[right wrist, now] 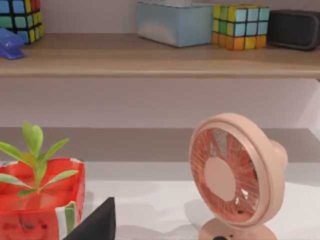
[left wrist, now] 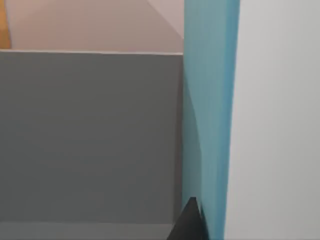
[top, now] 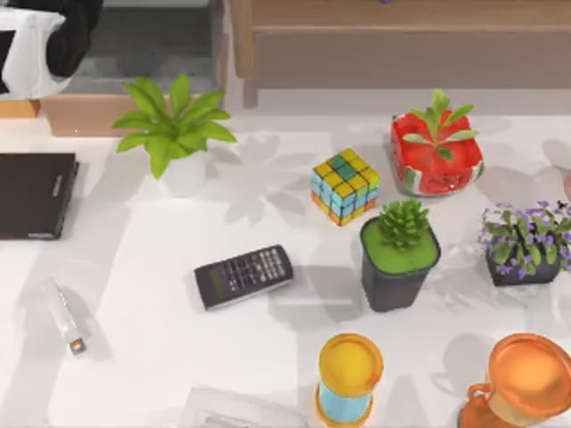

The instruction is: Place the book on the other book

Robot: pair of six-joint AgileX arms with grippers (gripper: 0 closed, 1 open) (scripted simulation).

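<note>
One black book (top: 34, 194) lies at the table's left edge; teal book (left wrist: 209, 120) stands at the right of the left wrist view, gripper grasp unclear.

Matt black book (top: 36, 194); glossy orange cup (top: 526, 382); wooden shelf (right wrist: 160, 57).

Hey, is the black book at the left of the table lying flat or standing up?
Lying flat. In the top view the black book shows its broad cover face-up on the table, spine lettering along its near edge.

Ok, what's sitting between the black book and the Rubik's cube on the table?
In the top view, a leafy green plant in a white pot stands between the black book and the Rubik's cube.
</note>
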